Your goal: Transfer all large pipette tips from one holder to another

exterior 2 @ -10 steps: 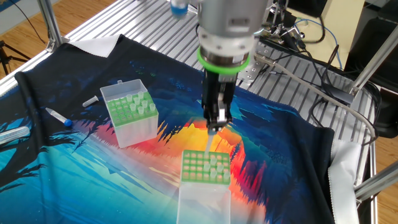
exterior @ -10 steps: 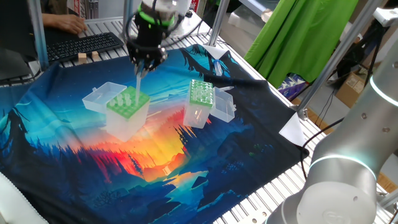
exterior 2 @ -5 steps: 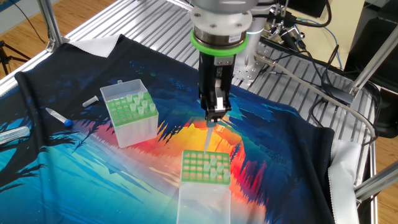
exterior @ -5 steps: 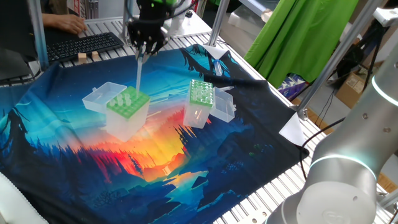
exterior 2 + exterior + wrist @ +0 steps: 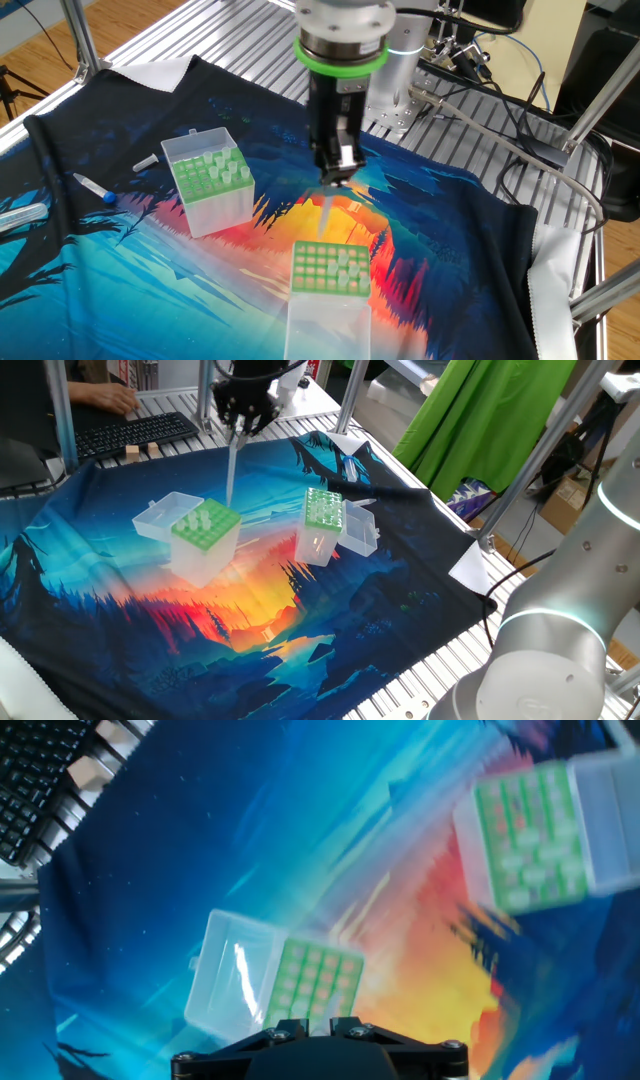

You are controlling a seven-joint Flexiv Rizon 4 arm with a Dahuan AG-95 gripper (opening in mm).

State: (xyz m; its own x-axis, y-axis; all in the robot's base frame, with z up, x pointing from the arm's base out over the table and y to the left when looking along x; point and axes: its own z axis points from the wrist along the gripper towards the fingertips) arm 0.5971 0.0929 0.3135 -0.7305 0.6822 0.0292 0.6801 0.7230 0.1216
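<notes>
Tool (image 5: pixel 337 176) pinches pipette tip (image 5: pixel 230 470) above light-green holder (image 5: pixel 204 525); tips stand in other box (image 5: pixel 211 172).

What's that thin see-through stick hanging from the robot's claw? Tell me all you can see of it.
It is a long, slender, translucent whitish plastic pipette tip. It hangs upright, its upper end pinched between the fingers of the black two-finger gripper, its lower end pointing down. It hangs in the air above the clear plastic box with a light-green, wide-holed top plate, clear of the plate. Only the gripper touches it. Finer detail is too faint to tell.
</notes>
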